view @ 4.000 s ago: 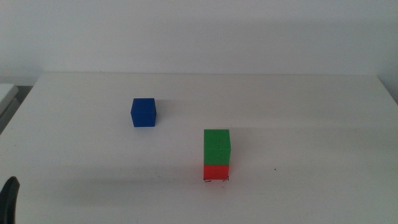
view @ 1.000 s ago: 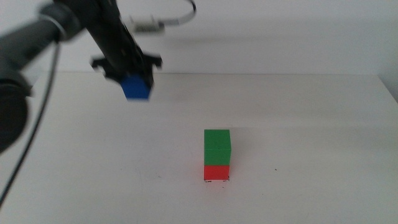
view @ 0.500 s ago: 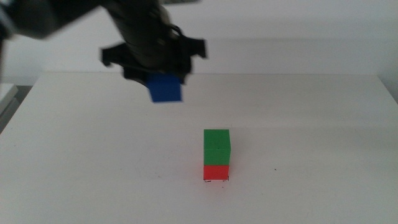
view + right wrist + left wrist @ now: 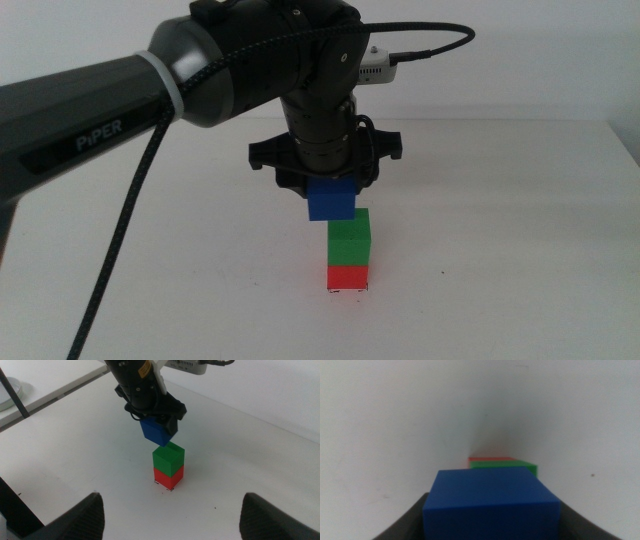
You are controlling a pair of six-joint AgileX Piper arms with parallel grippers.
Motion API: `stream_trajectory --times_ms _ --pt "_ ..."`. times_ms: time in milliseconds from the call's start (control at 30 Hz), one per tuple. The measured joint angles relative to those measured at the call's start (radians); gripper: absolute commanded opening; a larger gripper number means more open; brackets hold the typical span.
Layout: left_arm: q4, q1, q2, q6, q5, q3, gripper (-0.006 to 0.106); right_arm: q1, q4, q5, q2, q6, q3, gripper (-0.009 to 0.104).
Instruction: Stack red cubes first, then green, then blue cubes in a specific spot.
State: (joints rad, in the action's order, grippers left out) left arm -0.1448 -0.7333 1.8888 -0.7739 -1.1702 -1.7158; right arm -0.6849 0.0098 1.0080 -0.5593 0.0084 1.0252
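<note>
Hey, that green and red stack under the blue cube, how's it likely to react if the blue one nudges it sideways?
The green cube merely rests on the red cube, nothing locking them, so a nudge would probably slide it off. Their matte, flat faces suggest some grip and no rolling. Both look small and probably light, so the blue cube, held in the left gripper slightly off-centre, could shift them easily.

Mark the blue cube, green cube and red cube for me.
blue cube (image 4: 332, 200), middle view, front face, held in the left tool.
green cube (image 4: 349, 238), middle view, front face.
red cube (image 4: 347, 277), middle view, front face under the green.
</note>
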Motion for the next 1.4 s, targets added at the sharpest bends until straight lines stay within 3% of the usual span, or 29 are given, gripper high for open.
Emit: stream_trajectory --times_ms 333,1300,1400 --pt "0.027 -0.004 0.032 -0.023 0.032 -0.026 0.006 0.000 0.000 0.000 0.000 -0.002 0.000 0.092" --pt "0.029 -0.023 0.088 -0.015 0.034 -0.028 0.006 0.000 0.000 0.000 0.000 -0.002 0.000 0.092" --pt "0.029 -0.023 0.088 -0.011 0.032 -0.028 0.010 0.000 0.000 0.000 0.000 -0.002 0.000 0.092"
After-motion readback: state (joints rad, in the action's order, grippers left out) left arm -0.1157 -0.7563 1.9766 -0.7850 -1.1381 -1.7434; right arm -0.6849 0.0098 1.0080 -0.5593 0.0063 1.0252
